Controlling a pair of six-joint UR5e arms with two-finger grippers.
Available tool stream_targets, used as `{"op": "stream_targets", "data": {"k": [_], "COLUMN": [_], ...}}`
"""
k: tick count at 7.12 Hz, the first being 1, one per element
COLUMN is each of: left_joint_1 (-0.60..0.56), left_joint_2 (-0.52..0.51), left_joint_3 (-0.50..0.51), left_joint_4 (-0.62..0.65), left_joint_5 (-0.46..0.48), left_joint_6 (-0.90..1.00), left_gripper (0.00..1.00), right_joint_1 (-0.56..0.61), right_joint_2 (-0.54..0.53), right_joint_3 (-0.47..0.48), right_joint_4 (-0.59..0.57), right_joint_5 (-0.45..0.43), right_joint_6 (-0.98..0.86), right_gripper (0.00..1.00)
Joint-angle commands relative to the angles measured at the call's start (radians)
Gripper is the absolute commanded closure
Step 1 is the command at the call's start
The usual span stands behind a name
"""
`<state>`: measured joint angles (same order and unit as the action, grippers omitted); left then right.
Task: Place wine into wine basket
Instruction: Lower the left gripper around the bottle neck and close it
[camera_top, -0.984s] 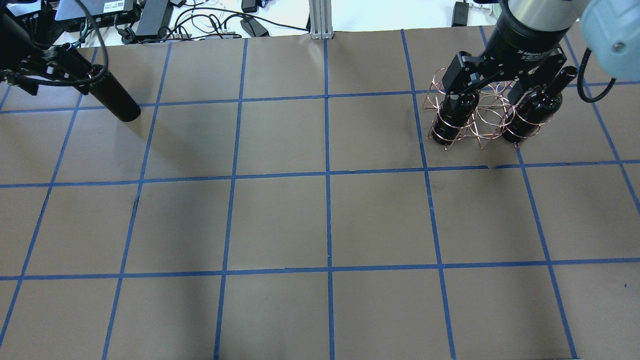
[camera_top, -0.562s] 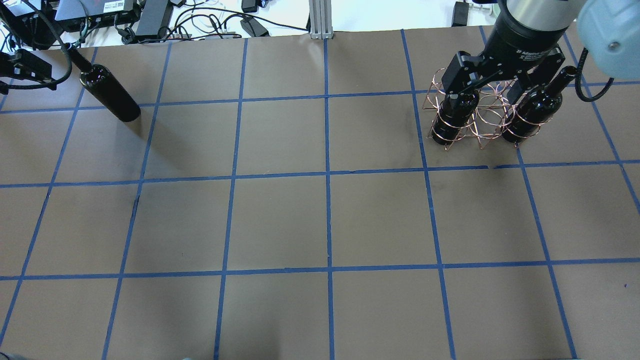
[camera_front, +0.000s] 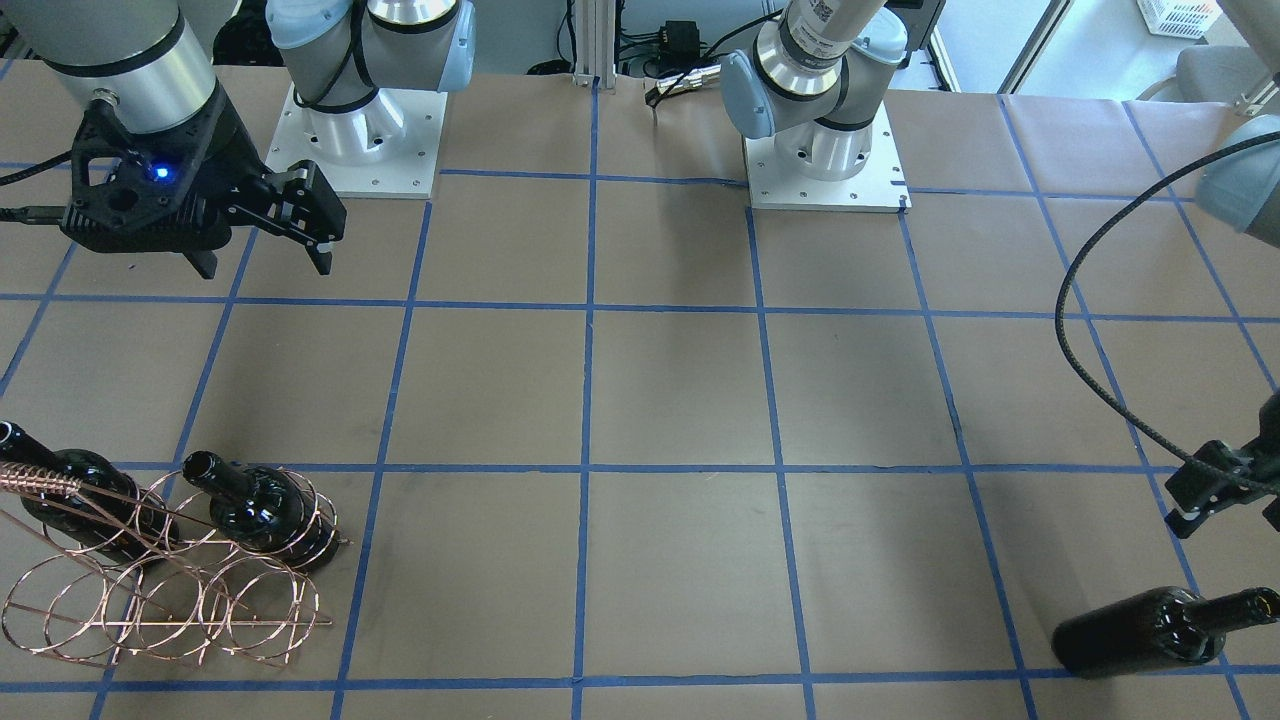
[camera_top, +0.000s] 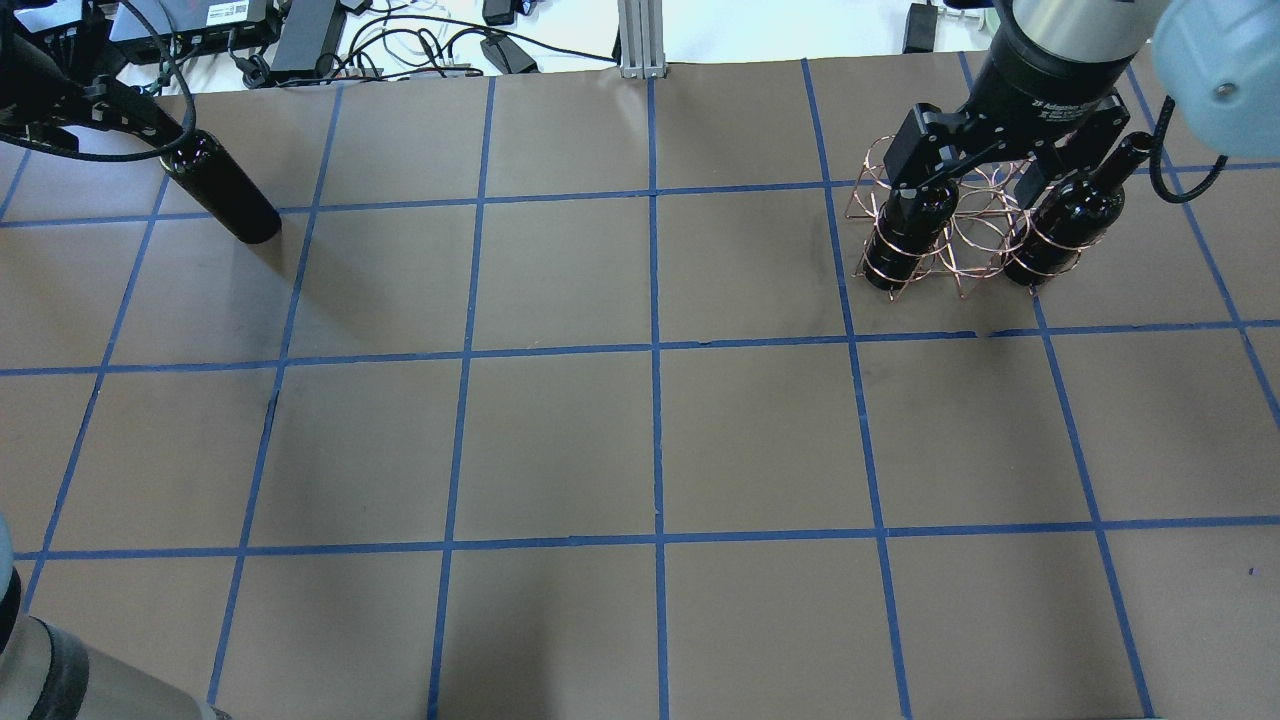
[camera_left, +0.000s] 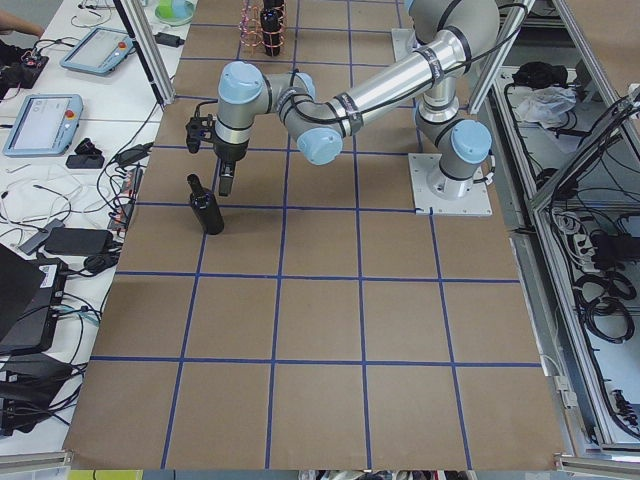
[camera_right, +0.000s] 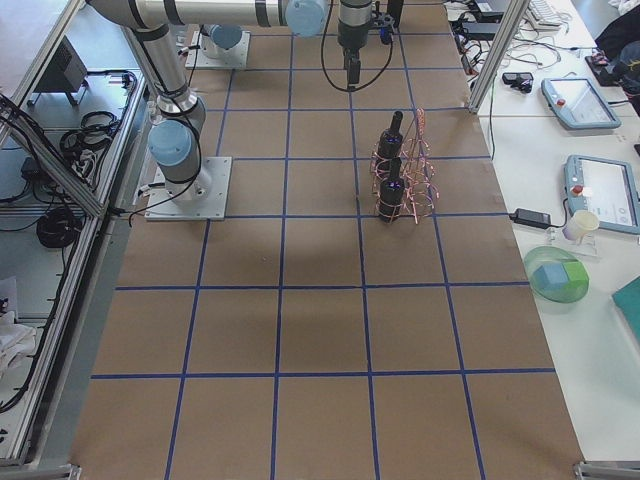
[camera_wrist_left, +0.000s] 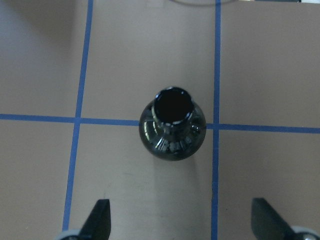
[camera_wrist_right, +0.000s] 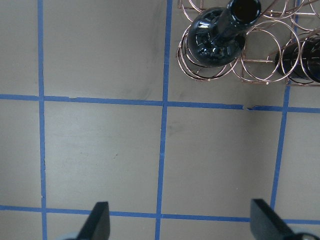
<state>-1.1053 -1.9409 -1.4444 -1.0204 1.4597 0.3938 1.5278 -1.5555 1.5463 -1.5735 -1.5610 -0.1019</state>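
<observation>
Brown table (camera_top: 560, 440): wine (camera_top: 220, 195) upright alone; wine basket (camera_front: 165, 600) holds two bottles (camera_top: 905, 240).

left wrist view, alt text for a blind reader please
A dark glass wine bottle stands upright on a brown paper table, seen straight down its open mouth, beside a crossing of blue tape lines. The left gripper shows its jaws at the bottom edge, wide open, nothing between them.
</observation>
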Motion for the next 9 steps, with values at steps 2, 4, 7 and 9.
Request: {"op": "stream_targets", "data": {"k": [2, 4, 7, 9], "left_joint_1": [-0.018, -0.018, -0.018, -0.018], "left_joint_2": [-0.062, -0.105, -0.136, -0.139], "left_joint_3": [0.034, 0.097, 0.121, 0.116], "left_joint_4": [0.083, 0.082, 0.083, 0.082], "left_joint_5": [-0.002, -0.004, -0.008, -0.040], "left_joint_6": [0.011, 0.037, 0.080, 0.079], "left_gripper": [0.14, 0.17, 0.28, 0.42], "right_joint_1": [0.002, 0.002, 0.000, 0.002], "right_joint_2": [0.000, 0.000, 0.000, 0.000], "right_joint_3": [0.000, 0.000, -0.002, -0.002], "right_joint_4": [0.006, 0.006, 0.003, 0.006], "right_joint_5": [-0.005, 0.012, 0.012, 0.013], "right_joint_6": [-0.002, -0.007, -0.009, 0.002], "right_gripper": [0.00, 0.00, 0.00, 0.00]}}
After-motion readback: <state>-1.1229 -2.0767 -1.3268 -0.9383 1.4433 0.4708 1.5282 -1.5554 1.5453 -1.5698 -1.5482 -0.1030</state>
